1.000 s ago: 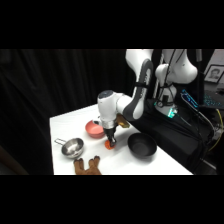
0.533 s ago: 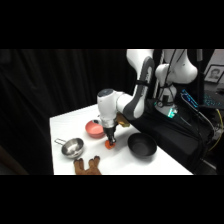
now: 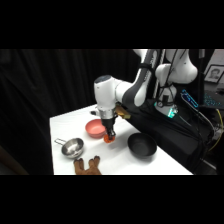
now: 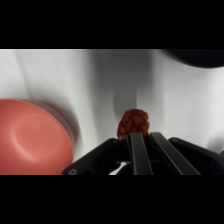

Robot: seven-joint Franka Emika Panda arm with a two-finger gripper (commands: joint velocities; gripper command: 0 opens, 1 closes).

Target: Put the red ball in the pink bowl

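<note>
Wrist view: gripper [image 4: 134, 131] clamped on the red ball [image 4: 133, 122], just beside the pink bowl [image 4: 31, 137].

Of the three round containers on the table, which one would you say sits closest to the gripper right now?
The pink bowl: the gripper hangs just beside its rim, while the black bowl and the steel cup lie farther off.

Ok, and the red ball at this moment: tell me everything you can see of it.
The red ball is small, red-orange with darker mottling, and looks lumpy rather than perfectly round. In the wrist view it sits at the tips of the gripper, whose fingers close on it from below in the picture. In the side view it shows as an orange spot beside the pink bowl, not inside it. It does not touch the table.
</note>
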